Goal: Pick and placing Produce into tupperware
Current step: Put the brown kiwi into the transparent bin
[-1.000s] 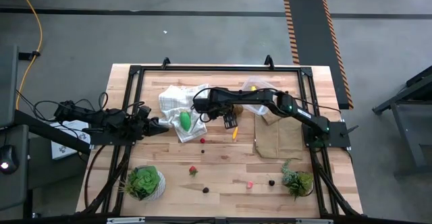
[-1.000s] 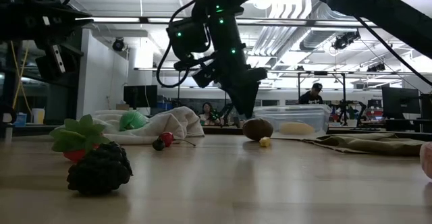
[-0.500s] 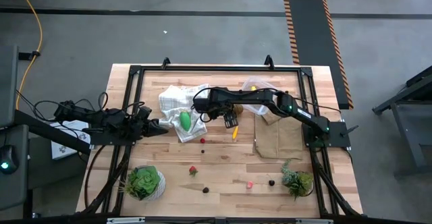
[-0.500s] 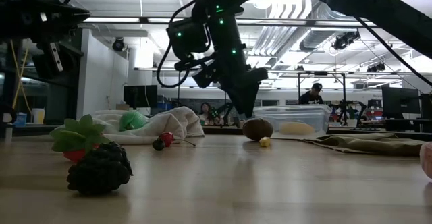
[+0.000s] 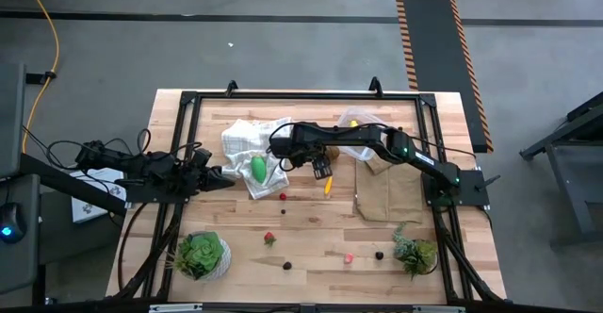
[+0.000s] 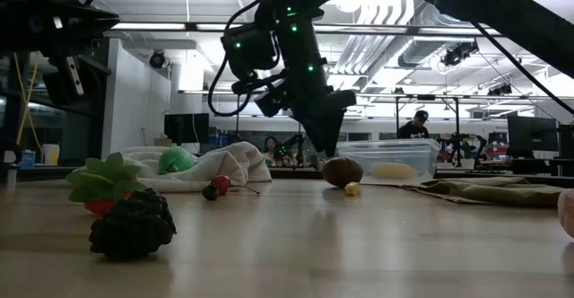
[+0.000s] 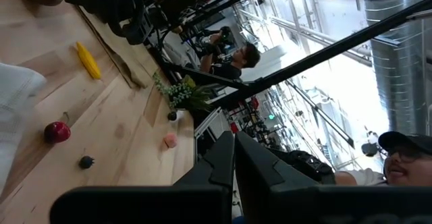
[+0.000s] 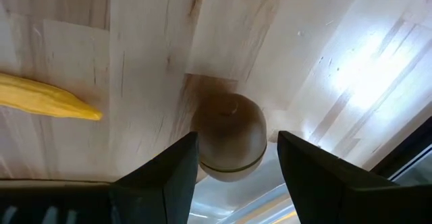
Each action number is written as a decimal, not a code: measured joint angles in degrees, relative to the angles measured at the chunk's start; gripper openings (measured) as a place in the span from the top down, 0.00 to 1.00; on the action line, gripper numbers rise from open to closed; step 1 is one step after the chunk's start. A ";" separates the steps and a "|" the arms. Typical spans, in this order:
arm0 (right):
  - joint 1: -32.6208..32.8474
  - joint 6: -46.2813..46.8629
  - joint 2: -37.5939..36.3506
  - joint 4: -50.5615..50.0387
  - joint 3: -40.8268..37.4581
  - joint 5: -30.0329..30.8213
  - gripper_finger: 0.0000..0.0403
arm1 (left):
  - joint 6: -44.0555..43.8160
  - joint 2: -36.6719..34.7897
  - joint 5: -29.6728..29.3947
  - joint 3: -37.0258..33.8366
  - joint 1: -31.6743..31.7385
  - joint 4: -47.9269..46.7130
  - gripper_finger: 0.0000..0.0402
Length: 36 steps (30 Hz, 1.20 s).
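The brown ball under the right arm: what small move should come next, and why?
Probably lower the right tool a little further and shut it on the brown ball. The right wrist view shows the ball centred between the open fingers, resting on the wooden table and not gripped. The clear tupperware stands just behind it. The left tool waits shut at the table's left edge.

- Barely any change over the last second.
- Low view: right gripper (image 6: pixel 326 152) has stayed still by the brown kiwi-like ball (image 6: pixel 342 171); no shift is visible from above either.
- Low view: the left arm's dark links (image 6: pixel 63 29) at the edge sit slightly higher than a second ago.
- No produce has moved.
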 joint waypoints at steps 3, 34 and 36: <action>0.02 -0.02 0.00 0.16 0.00 0.32 0.51 | 0.04 0.00 -0.01 -0.01 0.00 -0.02 0.99; 0.76 -1.55 0.93 1.64 0.07 4.51 0.41 | -0.01 -0.01 0.00 0.00 0.00 -0.02 0.99; 0.66 -1.47 0.94 1.06 0.07 4.38 0.41 | -0.02 0.00 0.00 -0.02 0.00 -0.02 0.99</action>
